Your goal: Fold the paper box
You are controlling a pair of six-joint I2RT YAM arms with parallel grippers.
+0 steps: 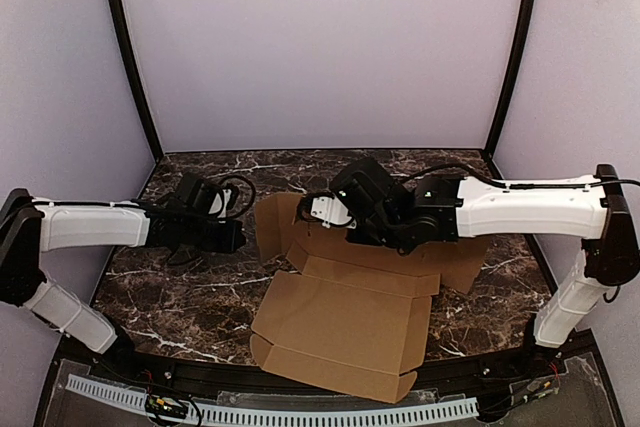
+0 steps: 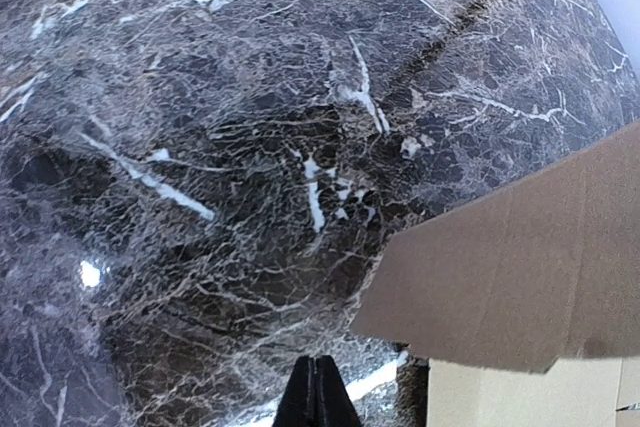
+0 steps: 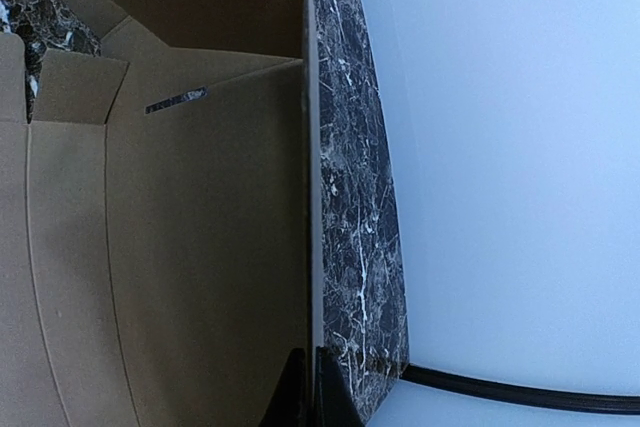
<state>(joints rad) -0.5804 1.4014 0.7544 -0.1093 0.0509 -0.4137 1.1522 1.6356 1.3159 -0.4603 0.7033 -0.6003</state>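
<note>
Right gripper [image 3: 312, 382], closed, is propping the paper box's [image 1: 345, 317] back wall up by the desk's [image 1: 170, 297] far edge. Left gripper [image 2: 318, 397], closed too, is moving. Side flaps probably need raising next.

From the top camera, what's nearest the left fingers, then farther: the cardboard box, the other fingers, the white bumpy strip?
1. paper box, just right.
2. right fingers, farther right, over the box.
3. white bumpy strip, front edge.

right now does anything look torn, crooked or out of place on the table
Nothing stands out. The paper box lies partly folded on the marble table, one far wall raised, near panels flat, with no tears, crushed spots or spills visible.
</note>
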